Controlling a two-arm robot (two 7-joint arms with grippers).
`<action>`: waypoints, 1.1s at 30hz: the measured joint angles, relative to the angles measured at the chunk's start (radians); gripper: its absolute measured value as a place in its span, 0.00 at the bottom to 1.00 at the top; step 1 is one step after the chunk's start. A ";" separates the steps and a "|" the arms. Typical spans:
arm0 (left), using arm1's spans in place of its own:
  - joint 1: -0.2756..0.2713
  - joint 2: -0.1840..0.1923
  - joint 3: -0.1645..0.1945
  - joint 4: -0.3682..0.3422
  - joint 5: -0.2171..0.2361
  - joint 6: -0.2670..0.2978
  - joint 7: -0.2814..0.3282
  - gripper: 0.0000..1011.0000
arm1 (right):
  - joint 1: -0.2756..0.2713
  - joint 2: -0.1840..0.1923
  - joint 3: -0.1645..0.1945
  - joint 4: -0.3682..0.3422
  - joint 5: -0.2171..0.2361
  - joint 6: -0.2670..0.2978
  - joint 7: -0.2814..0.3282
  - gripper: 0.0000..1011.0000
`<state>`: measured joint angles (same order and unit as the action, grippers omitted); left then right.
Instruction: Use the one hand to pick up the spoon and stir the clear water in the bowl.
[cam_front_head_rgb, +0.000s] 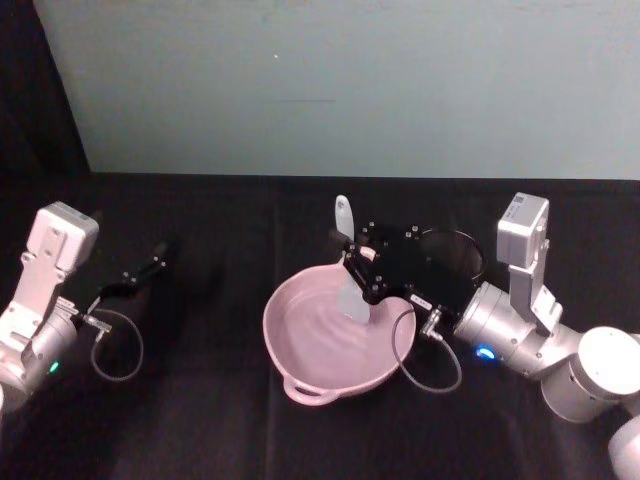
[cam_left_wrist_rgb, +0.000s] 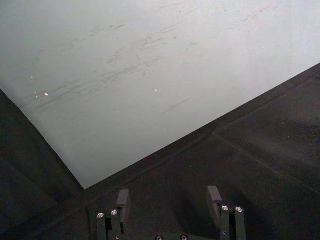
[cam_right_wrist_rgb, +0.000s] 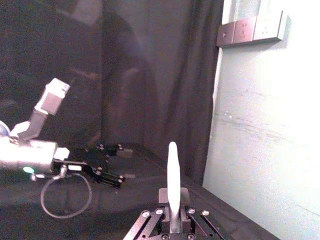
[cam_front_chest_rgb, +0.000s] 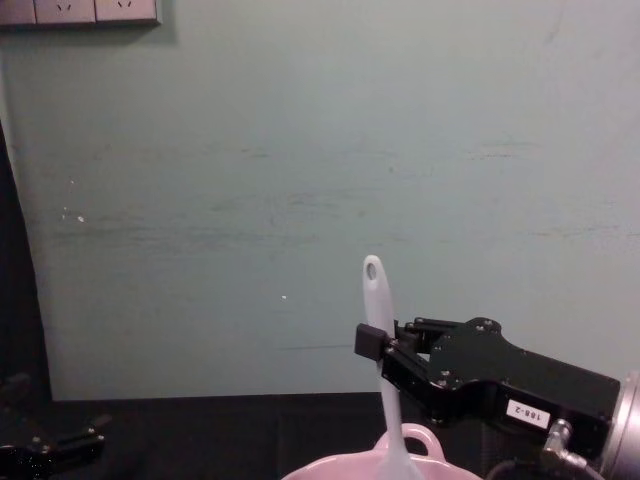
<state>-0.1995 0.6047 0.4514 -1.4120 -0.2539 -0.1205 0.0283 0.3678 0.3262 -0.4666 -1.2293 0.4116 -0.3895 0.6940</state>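
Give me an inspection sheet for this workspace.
Surface: table under black cloth.
Job's things: pink bowl holds water; white spoon stands upright, head in the water.
Clutter: black mesh cup behind the right gripper.
Grippers: right gripper shut on the spoon's handle above the bowl; left gripper open, parked at the left.
Cables: left cable loop hangs at its wrist; right cable loop hangs beside the bowl's rim.
Surroundings: pale green wall, wall sockets, dark curtain.
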 joint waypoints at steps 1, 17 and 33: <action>0.000 0.000 0.000 0.000 0.000 0.000 0.000 0.99 | 0.000 0.000 0.000 0.000 0.000 0.000 0.000 0.12; 0.000 0.000 0.000 0.000 0.000 0.000 0.000 0.99 | -0.020 -0.009 0.007 -0.062 0.091 0.037 0.033 0.12; 0.000 0.000 0.000 0.000 0.000 0.000 0.000 0.99 | -0.090 0.051 0.104 -0.253 0.253 0.187 -0.056 0.12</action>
<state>-0.1995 0.6047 0.4513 -1.4120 -0.2539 -0.1205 0.0283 0.2775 0.3776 -0.3629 -1.4822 0.6647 -0.2021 0.6376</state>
